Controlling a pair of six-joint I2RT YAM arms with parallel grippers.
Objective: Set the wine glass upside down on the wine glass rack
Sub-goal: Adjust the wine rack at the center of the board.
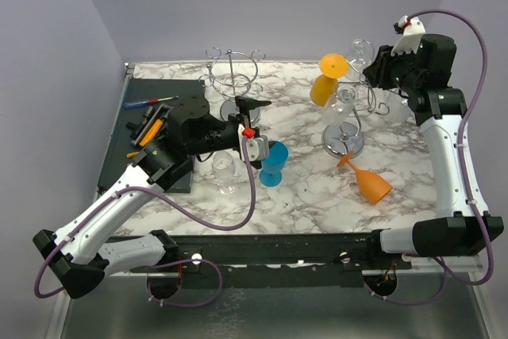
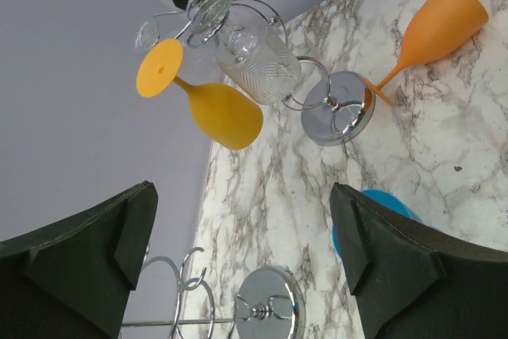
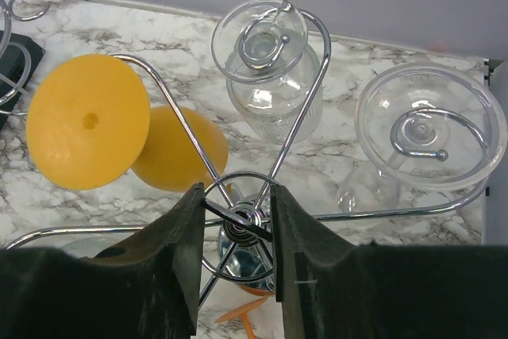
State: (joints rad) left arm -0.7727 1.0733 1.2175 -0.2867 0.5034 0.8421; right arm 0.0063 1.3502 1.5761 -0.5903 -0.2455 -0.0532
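Observation:
A chrome wine glass rack (image 1: 344,142) stands at the right of the marble table. A yellow glass (image 1: 325,85) and clear glasses (image 1: 343,105) hang upside down on it. My right gripper (image 1: 379,71) is above it, and in the right wrist view (image 3: 236,220) it is shut on the rack's top ring (image 3: 238,180). An orange glass (image 1: 370,182) lies on its side by the rack's base. A blue glass (image 1: 275,164) stands on the table beside my left gripper (image 1: 258,126), which is wide open and empty (image 2: 246,267). The blue glass (image 2: 381,200) is partly hidden behind one finger.
A second, empty chrome rack (image 1: 234,77) stands at the back left, its base (image 2: 270,303) below my left gripper. A small clear glass sits under the left arm. A dark mat (image 1: 159,93) with screwdrivers (image 1: 151,103) lies at the left edge.

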